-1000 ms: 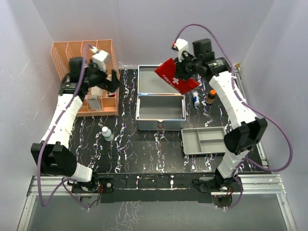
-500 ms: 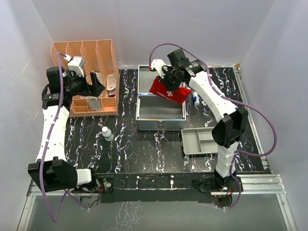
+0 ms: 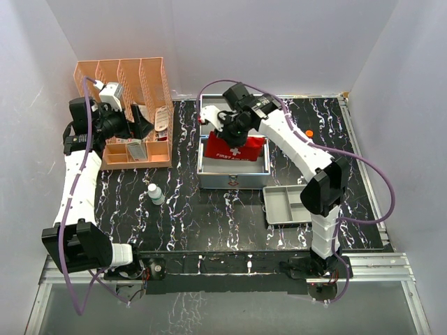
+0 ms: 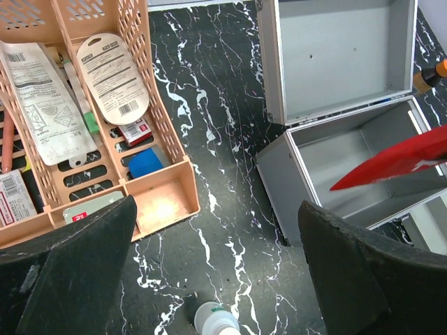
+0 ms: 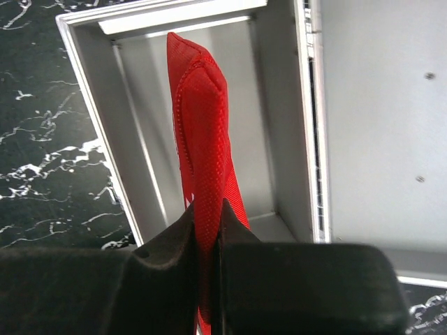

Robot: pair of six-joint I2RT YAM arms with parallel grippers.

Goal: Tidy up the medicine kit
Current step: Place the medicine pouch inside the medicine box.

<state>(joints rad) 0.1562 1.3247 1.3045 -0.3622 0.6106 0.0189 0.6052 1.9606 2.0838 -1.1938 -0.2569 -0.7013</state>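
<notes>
The medicine kit, a silver-grey metal case, stands open mid-table with its lid upright behind it. My right gripper is shut on the top edge of a red first-aid pouch, which hangs on edge inside the case. In the right wrist view the pouch runs from the fingers down between the case's walls. My left gripper hovers open and holds nothing, over the orange basket's front right corner. Its wrist view shows the case and the pouch to the right.
An orange divided basket with packets and boxes stands at the back left. A small white bottle stands in front of it, between the left fingers in the wrist view. A grey divided tray lies right of the case. A small orange item lies at the back right.
The right arm swung left and down, carrying the red pouch into the open case. The left arm drew back to the left, then held still.
</notes>
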